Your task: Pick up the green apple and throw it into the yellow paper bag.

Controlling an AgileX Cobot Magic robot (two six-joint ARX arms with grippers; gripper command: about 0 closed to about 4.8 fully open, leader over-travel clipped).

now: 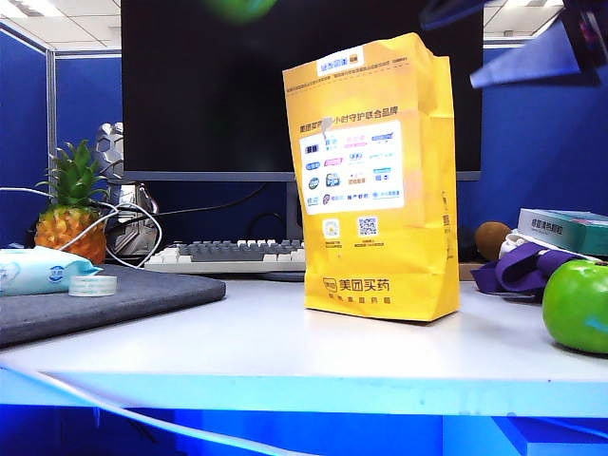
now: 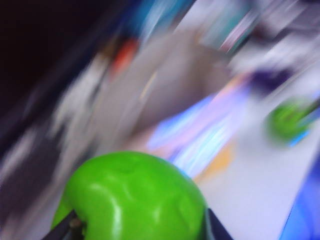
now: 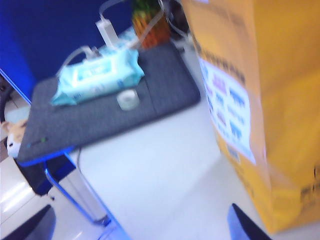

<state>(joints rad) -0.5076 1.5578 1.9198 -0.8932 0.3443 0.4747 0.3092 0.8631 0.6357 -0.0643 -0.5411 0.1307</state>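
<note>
Yellow paper bag [image 1: 375,180]: stands upright on the white table [image 1: 237,342], in front of the dark monitor [image 1: 209,85]; its top is folded open, and from these angles the inside cannot be seen, so what it holds cannot be told.
Bag front: white panel of small logos, a QR code and dark lettering low down; the right wrist view shows the bag [image 3: 265,100] close by, standing on the table.
Green apple [image 2: 135,197]: held between the two dark fingers [image 2: 65,227] of the left claw [image 2: 137,232], filling the lower part of the blurred left wrist view; in the exterior view a green blur [image 1: 239,8] at the top edge, left of and above the bag's mouth, matches it.
Left claw: clamped tight on the green apple.
Right claw [image 3: 140,225]: only two dark finger tips show, standing far apart with nothing between them, above the table beside the bag.
Second apple [image 1: 578,306]: rests on the table to the right of the bag, apart from it.
Grey mat [image 1: 104,299]: carries a pack of wipes [image 1: 38,269] and a roll of tape [image 1: 92,285].
Behind the mat: a pineapple [image 1: 71,214] and a keyboard [image 1: 228,255].
</note>
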